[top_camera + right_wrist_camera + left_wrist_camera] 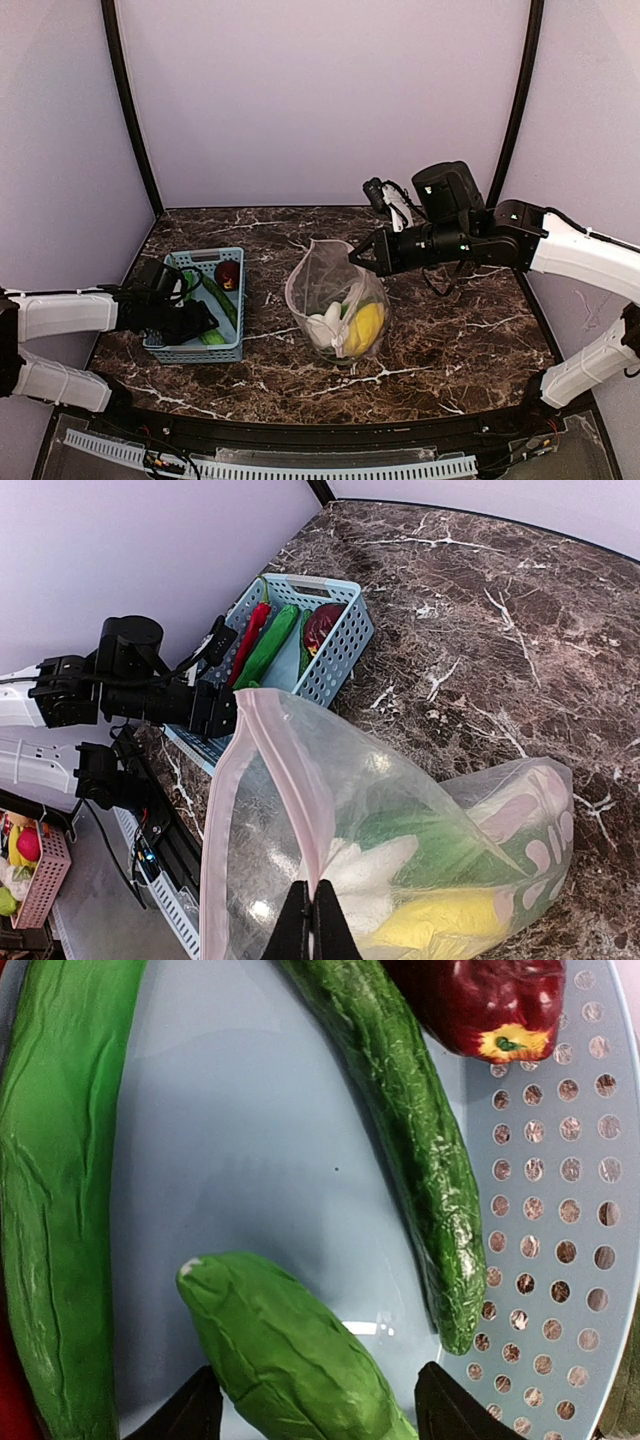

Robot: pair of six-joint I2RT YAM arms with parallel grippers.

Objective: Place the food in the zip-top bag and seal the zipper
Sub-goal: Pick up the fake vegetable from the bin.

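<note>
The clear zip-top bag [335, 300] stands mid-table with its mouth up, holding a yellow piece [366, 325], a white piece [325, 325] and something green. My right gripper [312, 895] is shut on the pale pink zipper [285, 780] at the mouth edge and holds it up. My left gripper [318, 1390] is down inside the light blue basket [205, 256]. Its jaws are open and straddle a short green piece [290, 1350], with a gap on each side. Two long green pieces [420, 1160] [55, 1210], a dark red fruit [480, 1000] and a red chilli [250, 630] also lie in the basket.
The basket sits left of the bag on the dark marble table [450, 340]. Pale walls close in the back and both sides. In the right wrist view, a pink basket [35, 865] of other toys stands off the table's near edge.
</note>
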